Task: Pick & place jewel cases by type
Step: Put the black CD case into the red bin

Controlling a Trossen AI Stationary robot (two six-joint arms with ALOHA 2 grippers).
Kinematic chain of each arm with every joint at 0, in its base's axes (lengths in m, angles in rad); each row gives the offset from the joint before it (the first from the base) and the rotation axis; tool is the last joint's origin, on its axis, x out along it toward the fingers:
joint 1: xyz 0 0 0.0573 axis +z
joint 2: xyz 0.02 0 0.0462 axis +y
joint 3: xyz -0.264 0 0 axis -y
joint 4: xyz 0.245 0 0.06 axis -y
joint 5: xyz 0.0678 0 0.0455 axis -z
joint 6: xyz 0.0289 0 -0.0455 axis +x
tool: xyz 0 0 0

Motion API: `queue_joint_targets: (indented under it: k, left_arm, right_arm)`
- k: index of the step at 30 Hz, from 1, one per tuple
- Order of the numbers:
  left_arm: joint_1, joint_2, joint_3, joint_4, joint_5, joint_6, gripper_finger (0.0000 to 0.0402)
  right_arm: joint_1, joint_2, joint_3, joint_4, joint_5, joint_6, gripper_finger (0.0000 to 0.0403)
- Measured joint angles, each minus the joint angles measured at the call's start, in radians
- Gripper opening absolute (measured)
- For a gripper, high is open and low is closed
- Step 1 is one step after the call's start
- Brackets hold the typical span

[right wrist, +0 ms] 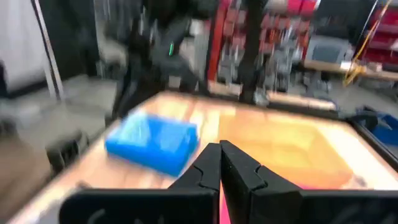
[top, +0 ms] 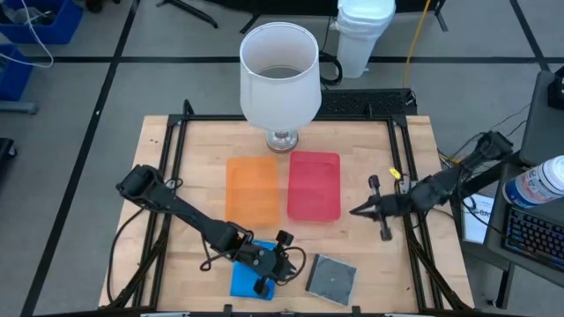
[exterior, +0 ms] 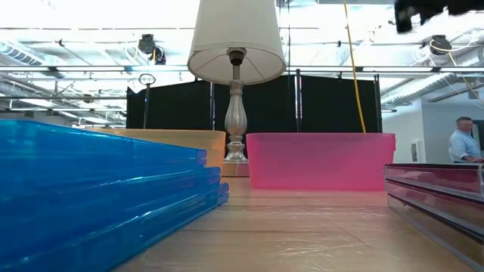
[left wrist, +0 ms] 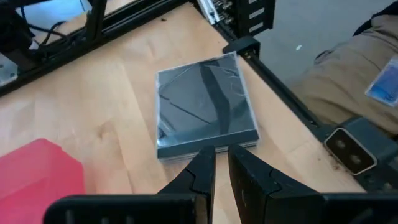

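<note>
Left gripper (top: 293, 267) is held well above the front of the table, between the blue jewel cases (top: 248, 280) and the grey jewel cases (top: 332, 277), its 2 fingers (left wrist: 202, 171) drawn to a narrow slit with nothing between them. From its wrist camera the fingertips point at the near edge of the grey stack and stand clear of it, not touching.

Those grey cases (left wrist: 207, 106) are dark, smoky and see-through, square, piled flat with edges lined up; the low view shows at least 3 layers (exterior: 442, 200). The blue cases (exterior: 106, 189) are bright, glossy and translucent, also stacked flat, about 3 deep, with the upper ones slightly offset from those beneath. Part of the blue pile is hidden under the left arm in the high view.

Right gripper (top: 354, 210) hangs off the right side of the red tray (top: 314, 186), pinched fully closed and empty, its fingers (right wrist: 208, 168) aimed across the table toward the blue stack (right wrist: 152, 142).

Both stacks lie close to the table's front edge. The grey one is just right of the middle, by the black frame rail (left wrist: 283, 93) that runs along the table (top: 203, 141) front. An orange tray (top: 252, 189) lies just beside the red one at mid-table, with a lamp (top: 280, 75) standing behind them. Bare wood stretches between the trays and the 2 stacks, and between the stacks themselves.
</note>
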Motion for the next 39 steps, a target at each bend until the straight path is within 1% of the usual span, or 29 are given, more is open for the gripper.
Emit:
queue_joint_targets:
  k: [3,5,7,9,12,14,18,20,22,23,25,27,29,31,34,35,37,39]
  left_arm:
    - [-0.018,0.000,0.000,0.001,-0.020,-0.021,0.0051]
    - [-0.029,0.000,0.000,-0.006,-0.013,-0.056,0.0051]
    - [-0.037,0.010,0.000,0.000,0.006,-0.064,0.0051]
    - [-0.047,0.032,0.000,0.005,0.005,-0.064,0.0051]
    - [-0.052,0.079,0.002,0.033,0.019,-0.086,0.0051]
    - [-0.050,0.116,0.029,0.029,0.033,-0.103,0.0051]
    - [-0.046,0.196,0.131,-0.049,0.070,-0.097,0.0051]
    - [-0.047,0.225,0.190,-0.093,0.075,-0.088,0.0051]
    - [-0.048,0.244,0.238,-0.122,0.080,-0.086,0.0051]
    - [-0.047,0.252,0.254,-0.126,0.096,-0.086,0.0051]
    - [-0.047,0.265,0.272,-0.126,0.149,-0.074,0.0051]
    - [-0.046,0.269,0.274,-0.127,0.188,-0.062,0.0051]
    - [-0.043,0.268,0.278,-0.103,0.184,-0.064,0.0051]
    - [-0.038,0.265,0.279,-0.096,0.174,-0.087,0.0051]
    - [-0.021,0.266,0.279,-0.107,0.180,-0.128,0.0051]
    - [-0.015,0.267,0.279,-0.110,0.181,-0.140,0.0051]
    - [-0.007,0.267,0.279,-0.109,0.179,-0.146,0.0051]
    - [-0.009,0.267,0.279,-0.106,0.184,-0.141,0.0051]
  right_arm:
    - [0.082,0.169,0.187,-0.204,0.148,0.089,0.0000]
    - [0.130,0.285,0.303,-0.374,0.230,0.184,0.0000]
    - [0.174,0.391,0.387,-0.525,0.291,0.285,0.0000]
    - [0.208,0.472,0.441,-0.616,0.350,0.391,0.0000]
    - [0.235,0.541,0.460,-0.713,0.373,0.547,0.0000]
    - [0.248,0.553,0.457,-0.772,0.384,0.660,0.0000]
    - [0.292,0.526,0.418,-0.894,0.460,0.915,0.0000]
    - [0.310,0.495,0.380,-0.895,0.482,1.008,0.0000]
    - [0.318,0.465,0.338,-0.891,0.453,1.079,0.0000]
    - [0.321,0.453,0.314,-0.882,0.410,1.111,0.0000]
    - [0.323,0.433,0.263,-0.845,0.286,1.169,0.0000]
    - [0.323,0.423,0.209,-0.771,0.173,1.212,0.0000]
    - [0.323,0.420,0.154,-0.689,0.096,1.251,0.0000]
    - [0.317,0.418,0.100,-0.592,0.041,1.290,0.0000]
    - [0.299,0.415,0.040,-0.477,-0.072,1.292,0.0000]
    - [0.294,0.412,0.026,-0.450,-0.100,1.287,0.0000]
    - [0.288,0.402,0.005,-0.414,-0.124,1.288,0.0000]
    - [0.282,0.394,-0.005,-0.397,-0.126,1.288,0.0000]
